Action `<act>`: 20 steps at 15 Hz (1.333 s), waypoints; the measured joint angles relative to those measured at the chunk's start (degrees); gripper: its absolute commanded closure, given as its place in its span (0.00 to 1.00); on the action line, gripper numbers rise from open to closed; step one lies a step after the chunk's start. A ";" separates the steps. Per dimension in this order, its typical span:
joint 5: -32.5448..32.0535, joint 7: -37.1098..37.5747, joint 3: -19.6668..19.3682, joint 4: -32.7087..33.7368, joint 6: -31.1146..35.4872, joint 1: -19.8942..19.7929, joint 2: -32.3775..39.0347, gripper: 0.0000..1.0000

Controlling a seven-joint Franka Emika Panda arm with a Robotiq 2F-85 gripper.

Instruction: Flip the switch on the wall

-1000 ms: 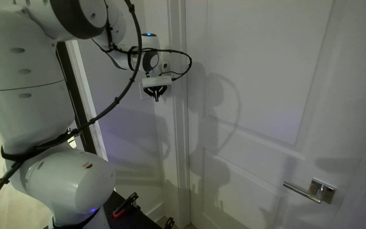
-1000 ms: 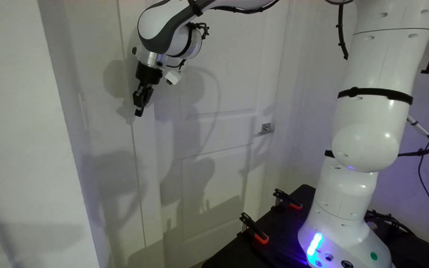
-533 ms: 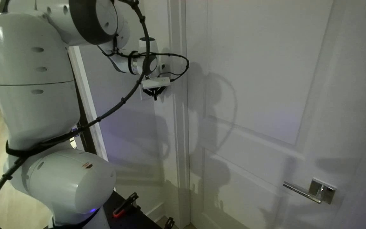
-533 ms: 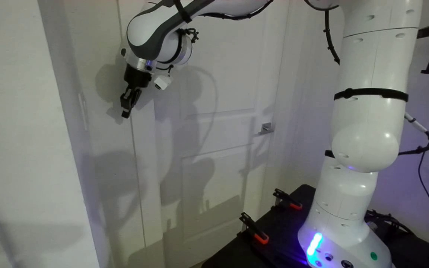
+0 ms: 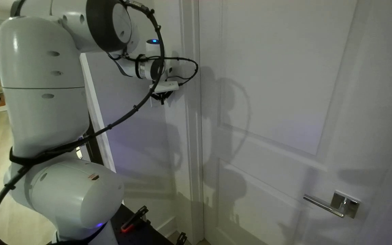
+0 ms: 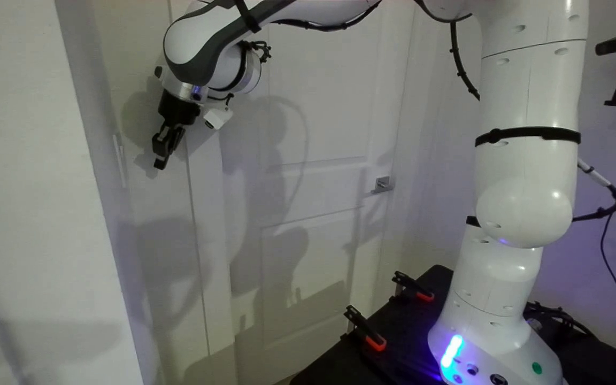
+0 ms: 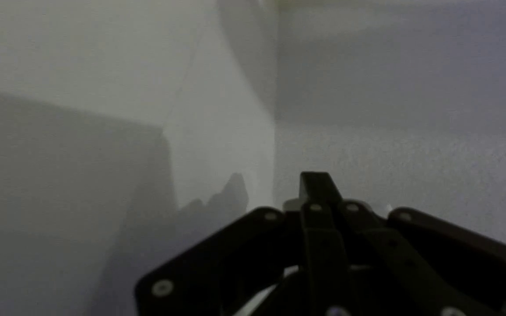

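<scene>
Jaws between switch (image 6: 120, 160) and door (image 6: 321, 176) (panelled)

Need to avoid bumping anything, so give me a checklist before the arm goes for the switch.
1. Tool shut for pressing: ok; its jaws stand together in the wrist view.
2. Switch in plain view: not ok; the exterior views show it near edge-on or partly behind the tool.
3. Switch on or off: cannot tell; too little detail.
4. Tool aimed at the switch: not ok, I judge; it points mostly downward.
5. Tool clear of the switch: ok; an exterior view shows a gap between them.
6. Wrist cable clear of the door frame: cannot tell; its loop overlaps the frame in an exterior view, depth unclear.
</scene>
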 measured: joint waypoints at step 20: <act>-7.44 11.29 1.13 9.11 -4.96 0.82 4.97 1.00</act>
